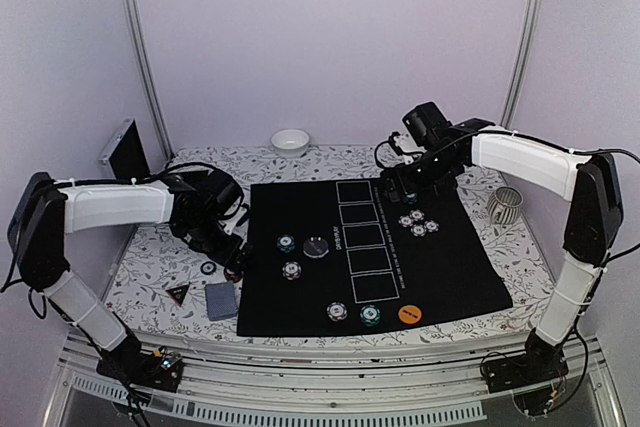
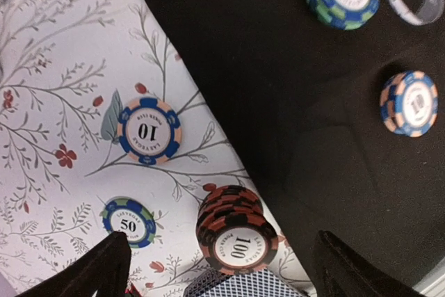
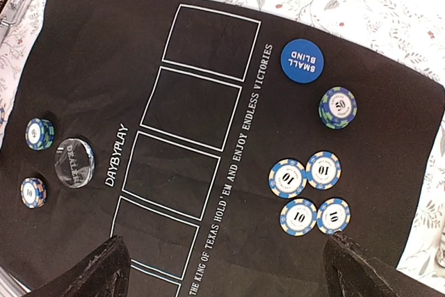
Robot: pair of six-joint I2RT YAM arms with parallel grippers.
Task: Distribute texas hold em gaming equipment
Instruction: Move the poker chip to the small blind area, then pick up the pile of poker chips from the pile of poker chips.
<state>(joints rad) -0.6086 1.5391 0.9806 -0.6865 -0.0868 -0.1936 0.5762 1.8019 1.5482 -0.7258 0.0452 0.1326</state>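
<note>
left gripper (image 2: 221,255) jaws apart, empty, over red-black striped poker chip stack (image 2: 238,236) by black felt mat (image 2: 313,102) left edge. right gripper (image 3: 222,269) apart, near four blue-cream chips (image 3: 287,178) on mat.

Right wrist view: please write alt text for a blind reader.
A black poker mat with white card outlines holds four clustered 10 chips, a green 50 stack and a blue Small Blind button. The open right end effector hovers above.
</note>
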